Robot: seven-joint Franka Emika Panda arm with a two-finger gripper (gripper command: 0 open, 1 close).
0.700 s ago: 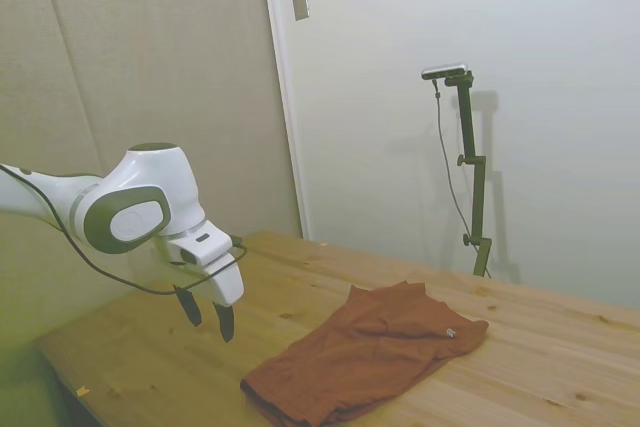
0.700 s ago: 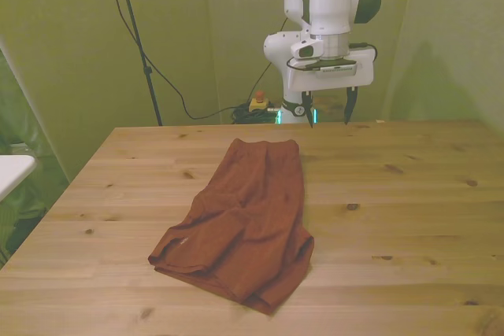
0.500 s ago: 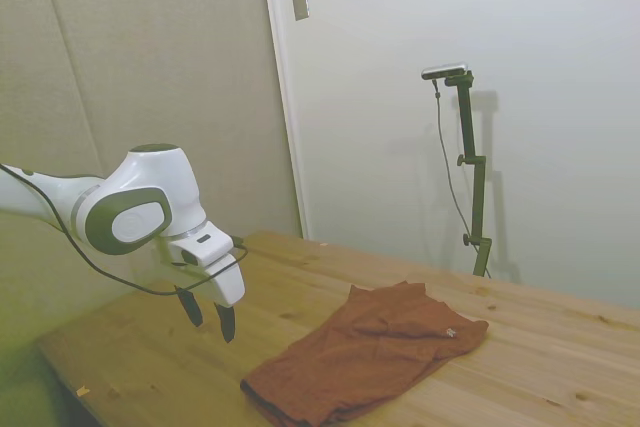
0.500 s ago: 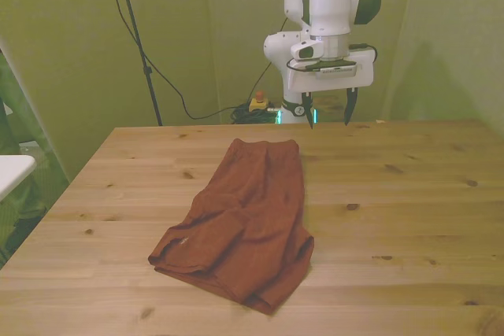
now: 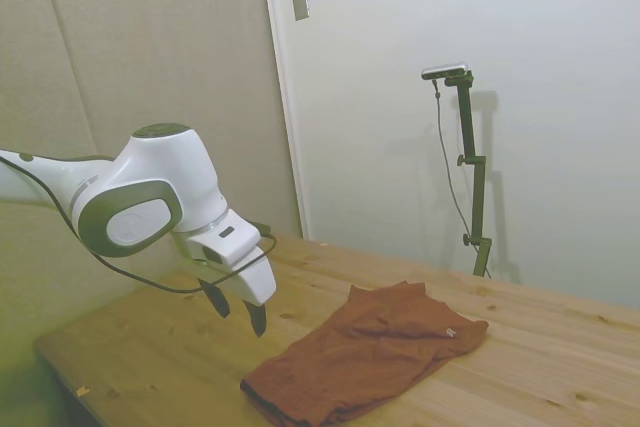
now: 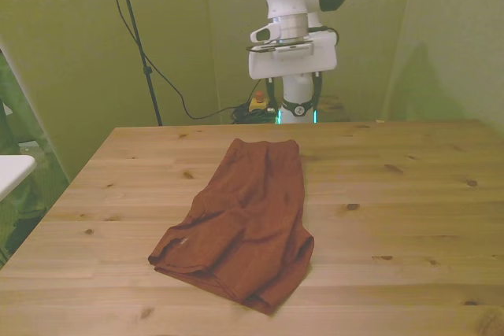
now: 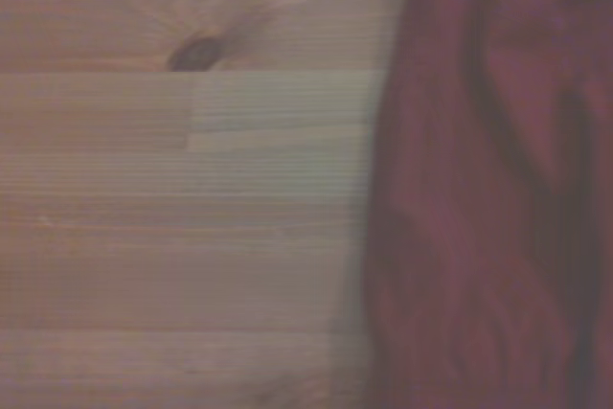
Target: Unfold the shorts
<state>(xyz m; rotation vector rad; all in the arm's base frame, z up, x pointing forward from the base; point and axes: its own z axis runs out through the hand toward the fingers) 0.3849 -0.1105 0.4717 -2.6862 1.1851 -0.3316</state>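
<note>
The shorts (image 5: pixel 365 352) lie folded and rumpled on the wooden table (image 5: pixel 150 367), roughly at its middle. In the front view the shorts (image 6: pixel 240 222) run from a narrower far end near the table's far edge to a wider, bunched near end toward the front view's left. A small pale tag (image 6: pixel 183 241) shows on the near part of the cloth.

The gripper (image 5: pixel 238 309) hangs in the air above the table, apart from the shorts and holding nothing. In the side view its two dark fingers (image 5: pixel 258 319) point downward with a clear gap between them, so the jaws stand apart. In the front view the gripper (image 6: pixel 295 104) sits above the table's far edge, behind the far end of the shorts.

The wrist view is blurred. It shows bare table (image 7: pixel 172 217) with a dark knot (image 7: pixel 194 53) in the wood, and beside it an edge of the shorts (image 7: pixel 488 198).
</note>
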